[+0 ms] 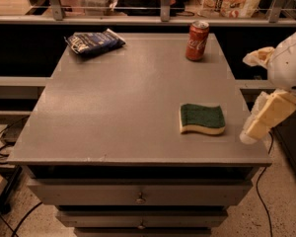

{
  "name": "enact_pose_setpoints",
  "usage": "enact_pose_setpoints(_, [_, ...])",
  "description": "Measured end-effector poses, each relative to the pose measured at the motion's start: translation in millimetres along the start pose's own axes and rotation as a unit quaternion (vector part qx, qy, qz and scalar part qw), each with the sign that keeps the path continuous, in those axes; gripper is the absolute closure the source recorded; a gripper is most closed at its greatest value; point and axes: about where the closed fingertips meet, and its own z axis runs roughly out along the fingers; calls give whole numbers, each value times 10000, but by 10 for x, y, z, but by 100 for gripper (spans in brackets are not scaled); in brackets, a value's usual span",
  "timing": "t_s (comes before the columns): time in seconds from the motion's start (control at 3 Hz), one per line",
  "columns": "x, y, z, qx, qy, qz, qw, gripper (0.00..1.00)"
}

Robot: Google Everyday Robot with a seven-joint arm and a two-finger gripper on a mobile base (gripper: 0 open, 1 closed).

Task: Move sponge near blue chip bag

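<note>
The sponge (202, 118), green on top with pale yellow foam below, lies flat near the table's front right. The blue chip bag (94, 42) lies at the table's far left corner, far from the sponge. My gripper (263, 118), with cream-yellow pads, hangs at the right edge of the view, just off the table's right side and a little right of the sponge, not touching it. It holds nothing that I can see.
A red soda can (197, 33) stands upright at the far right of the grey table (123, 107). Drawers (138, 194) run below the front edge. A rail (153, 19) and shelves with goods stand behind. Cables (2, 142) lie on the floor at left.
</note>
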Motion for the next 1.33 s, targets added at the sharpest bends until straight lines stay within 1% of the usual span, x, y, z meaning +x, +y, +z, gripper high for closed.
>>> enact_pose_setpoints(0.33, [-59,-37,308,-162,-234,-37,9996,0])
enact_pose_setpoints(0.67, [-39,-99,612,-264,-317,14,9991,0])
enact_pose_setpoints(1.0, [89,-196,971,-447,-307,209,9983,0])
enact_pose_setpoints(1.33, [181,-226,1156,-562,-278,351,9974,0])
